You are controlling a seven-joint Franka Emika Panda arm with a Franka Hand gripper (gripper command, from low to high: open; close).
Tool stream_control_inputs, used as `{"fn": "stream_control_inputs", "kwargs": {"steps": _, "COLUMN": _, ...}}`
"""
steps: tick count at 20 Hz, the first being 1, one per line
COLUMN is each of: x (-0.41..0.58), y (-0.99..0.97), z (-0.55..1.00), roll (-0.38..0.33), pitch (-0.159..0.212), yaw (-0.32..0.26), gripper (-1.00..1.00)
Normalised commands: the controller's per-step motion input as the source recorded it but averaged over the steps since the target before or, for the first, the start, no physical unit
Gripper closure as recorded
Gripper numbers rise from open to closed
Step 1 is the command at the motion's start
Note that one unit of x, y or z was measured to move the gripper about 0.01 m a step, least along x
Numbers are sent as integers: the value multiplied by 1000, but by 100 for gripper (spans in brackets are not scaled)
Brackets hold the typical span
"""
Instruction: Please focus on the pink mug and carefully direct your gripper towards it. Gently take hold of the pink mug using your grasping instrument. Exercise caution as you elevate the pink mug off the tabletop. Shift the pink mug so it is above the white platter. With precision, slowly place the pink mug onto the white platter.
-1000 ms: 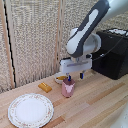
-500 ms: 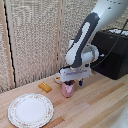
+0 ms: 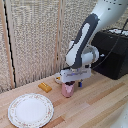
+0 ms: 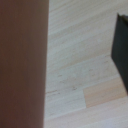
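- The claw is hanging straight down over the pink mug, its white body sitting right on top of the cup so that one of the fingers is hidden from the exterior camera.
- The claw is standing wide open and is not yet pinching the mug; the wrist camera is showing only a broad blurred pink wall pressed close to the lens, plus one dark finger at the frame's edge.
- The mug is standing upright on the wooden surface, and it is looking grounded, not lifted, so I am judging the grasp step to be in hand.
- Just beyond the mug, at about 10 o'clock from it in the exterior view, a small white bowl is peeking out, with a yellow block lying near it at about 9 o'clock.
- The white platter is lying well apart from the mug, toward 8 o'clock in the exterior view.
- A black box is sitting at 2 o'clock, behind the arm.
- Risks from here: an off-centre pinch on the tapered wall could be letting the mug slip or tip on lifting; a low carry could be clipping the yellow block or the platter's rim on the way over.
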Motion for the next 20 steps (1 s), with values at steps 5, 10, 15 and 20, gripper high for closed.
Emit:
{"fn": "stream_control_inputs", "kwargs": {"steps": 5, "x": -17, "y": 24, "z": 42, "roll": 0, "pitch": -40, "yaw": 2, "gripper": 100}}
{"fn": "stream_control_inputs", "kwargs": {"steps": 10, "x": -90, "y": 54, "z": 301, "roll": 40, "pitch": 6, "yaw": 15, "gripper": 100}}
{"fn": "stream_control_inputs", "kwargs": {"steps": 15, "x": 55, "y": 5, "z": 839, "roll": 116, "pitch": 0, "yaw": 5, "gripper": 100}}
{"fn": "stream_control_inputs", "kwargs": {"steps": 20, "x": 265, "y": 153, "z": 798, "roll": 125, "pitch": 25, "yaw": 30, "gripper": 100}}
